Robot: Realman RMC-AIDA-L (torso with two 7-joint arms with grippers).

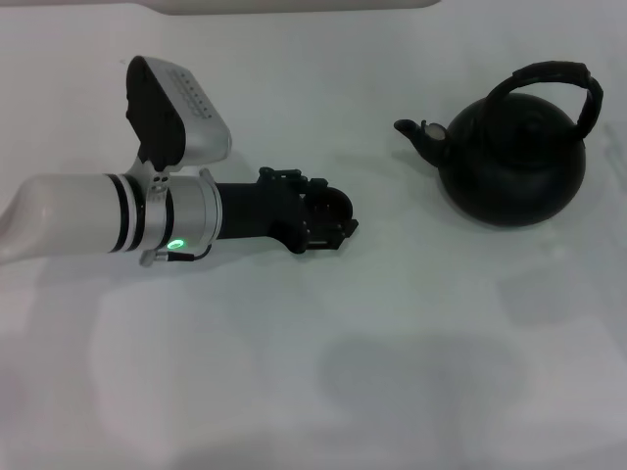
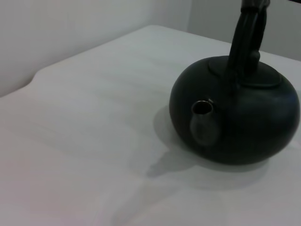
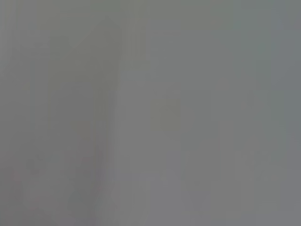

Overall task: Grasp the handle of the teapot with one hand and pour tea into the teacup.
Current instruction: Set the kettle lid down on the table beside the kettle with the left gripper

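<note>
The left hand (image 1: 328, 220) hovered over the tabletop (image 1: 294, 372), its grip unreadable, holding nothing. The teapot (image 1: 511, 157) stood ahead of it, well apart, spout (image 1: 419, 132) facing it, handle (image 1: 549, 83) upright for grasping. No teacup showed.

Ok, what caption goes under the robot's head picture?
Left gripper hovers over white table, apart from round matte black teapot.

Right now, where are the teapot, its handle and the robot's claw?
teapot (image 1: 514, 171), head view, round belly.
handle (image 1: 554, 73), head view, top of arch.
left claw (image 1: 328, 217), head view, tip, short of the spout.
</note>
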